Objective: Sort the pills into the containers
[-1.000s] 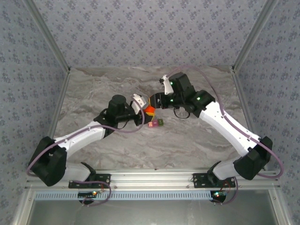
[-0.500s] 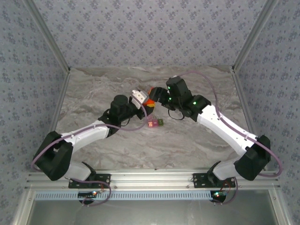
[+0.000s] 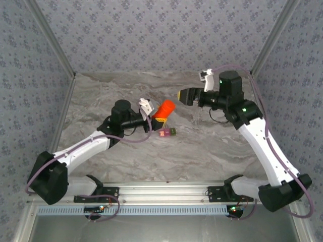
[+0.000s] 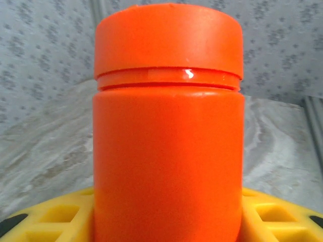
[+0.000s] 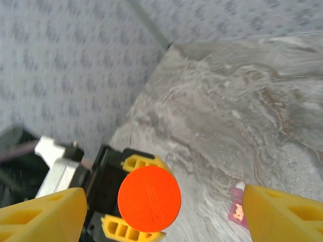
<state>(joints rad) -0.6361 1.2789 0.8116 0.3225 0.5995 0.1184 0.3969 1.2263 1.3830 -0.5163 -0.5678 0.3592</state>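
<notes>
I see L tool (image 3: 157, 120) clamped on orange bottle (image 3: 165, 108); R tool (image 3: 181, 95) open, well apart; containers (image 3: 167, 133) on surface (image 3: 202, 151) nearby.

From the top external view we look down from high behind the robot, facing the far wall, and take in the whole table (image 3: 212, 146) from afar. At the left wrist we look along the left fingers (image 4: 70, 201) at the side of the orange bottle (image 4: 169, 126), so near that it spans the frame's height. At the right wrist we look down between the right fingers (image 5: 43, 214) onto that bottle's lid at lower centre, from farther off. All three views share the bottle; the top and right wrist views also share the containers (image 3: 167, 133).
</notes>
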